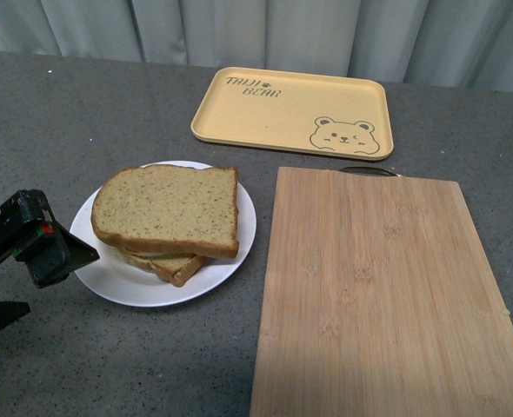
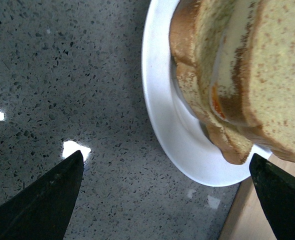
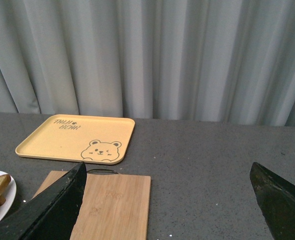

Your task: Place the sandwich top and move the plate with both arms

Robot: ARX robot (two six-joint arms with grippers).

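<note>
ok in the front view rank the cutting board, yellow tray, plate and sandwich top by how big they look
1. cutting board, clearly largest
2. plate and yellow tray, too close to rank; the tray sits farther back
3. sandwich top, smallest

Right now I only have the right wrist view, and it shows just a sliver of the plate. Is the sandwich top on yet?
Observer: Yes. In the front view the sandwich top lies on the stack on the plate, turned slightly off the lower slice.
Operator: Where is the left end effector?
Observer: The left end effector is open and holds nothing. The front view shows it by the plate's left rim.
Operator: Does the front view show my right end effector?
Observer: No. The right end effector is outside the front view; only the left one shows there.
</note>
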